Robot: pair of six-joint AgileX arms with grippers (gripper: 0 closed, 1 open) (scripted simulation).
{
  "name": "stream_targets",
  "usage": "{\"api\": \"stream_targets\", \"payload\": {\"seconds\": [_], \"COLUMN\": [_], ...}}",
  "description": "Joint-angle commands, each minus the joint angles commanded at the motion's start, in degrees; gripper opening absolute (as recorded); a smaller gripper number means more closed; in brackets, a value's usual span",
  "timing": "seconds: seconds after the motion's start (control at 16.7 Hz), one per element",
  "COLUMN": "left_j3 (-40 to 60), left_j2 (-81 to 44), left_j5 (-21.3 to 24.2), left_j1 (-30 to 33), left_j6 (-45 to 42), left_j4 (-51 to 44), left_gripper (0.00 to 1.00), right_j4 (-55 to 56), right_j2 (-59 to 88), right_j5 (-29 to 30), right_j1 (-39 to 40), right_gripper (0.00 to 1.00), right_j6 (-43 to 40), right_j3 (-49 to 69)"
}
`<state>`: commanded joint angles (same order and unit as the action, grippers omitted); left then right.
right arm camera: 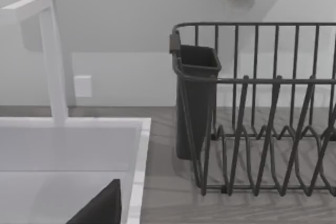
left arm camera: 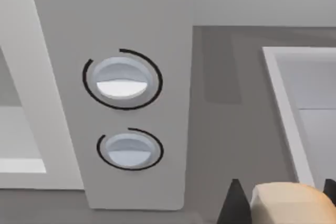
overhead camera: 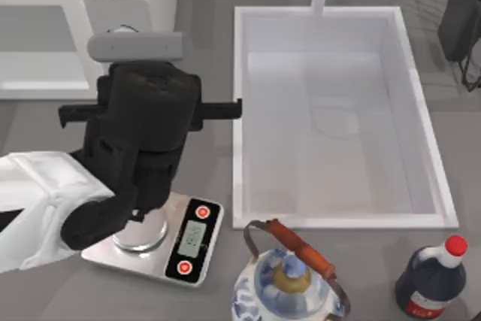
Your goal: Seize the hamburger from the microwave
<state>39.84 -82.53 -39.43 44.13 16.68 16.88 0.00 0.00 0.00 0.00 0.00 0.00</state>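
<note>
Hamburger (left arm camera: pixel 287 202) pinched between left gripper (left arm camera: pixel 281 205) fingers (left arm camera: pixel 232 205), held outside microwave (left arm camera: pixel 113 93), near dial panel.

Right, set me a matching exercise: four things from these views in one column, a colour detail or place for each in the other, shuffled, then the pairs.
Things:
1. kitchen scale
2. bottle
3. teapot
4. hamburger

Details:
A. red cap
B. blue-and-white pattern
C. two red buttons
D. held in the left pincer, in front of the microwave dials

Pairs: 1-C, 2-A, 3-B, 4-D
</note>
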Motion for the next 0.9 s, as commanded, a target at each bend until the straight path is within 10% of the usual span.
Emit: {"api": "stream_targets", "payload": {"seconds": [0.9], "left_j3": [-6.70], "left_j2": [-25.92], "left_j5": [-1.58], "left_j1": [-0.74], "left_j6": [0.17], "left_j4": [38.63], "left_gripper": [0.00], "right_j4": [0.00], "right_j2": [0.00], "right_j5": [0.00], "right_j1": [0.00], "right_gripper": [1.00], "right_j6": [0.00], "right_j3": [0.00]}}
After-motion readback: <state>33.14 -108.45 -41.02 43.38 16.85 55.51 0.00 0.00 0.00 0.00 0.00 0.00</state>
